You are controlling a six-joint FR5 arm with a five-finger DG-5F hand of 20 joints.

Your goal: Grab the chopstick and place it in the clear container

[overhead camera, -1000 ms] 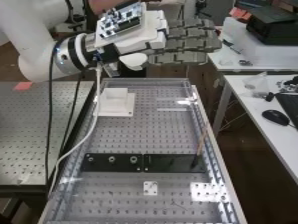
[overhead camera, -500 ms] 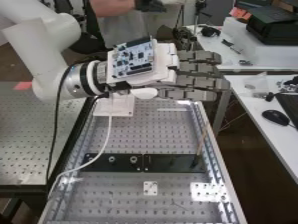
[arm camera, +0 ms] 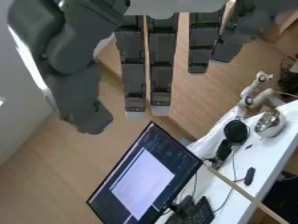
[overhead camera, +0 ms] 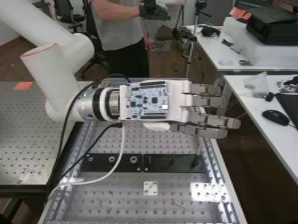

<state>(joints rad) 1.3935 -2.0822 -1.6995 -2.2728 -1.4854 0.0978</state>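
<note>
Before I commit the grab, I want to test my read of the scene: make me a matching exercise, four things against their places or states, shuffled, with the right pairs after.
1. Hand
2. Chopstick
3. Circuit board
4. Mouse

A. On the white table
B. On the back of the hand
C. Rising from a black plate
D. Above the bench, fingers extended

Pairs: 1-D, 2-C, 3-B, 4-A

Arm (overhead camera: 52,75): white, red ring (overhead camera: 40,50) at 10 o'clock from hand (overhead camera: 178,101). Hand: white shell, dark grey segmented fingers (overhead camera: 205,131), blue circuit board (overhead camera: 148,101). Cables from wrist (overhead camera: 100,104), toward 7 o'clock: black, white.
</note>
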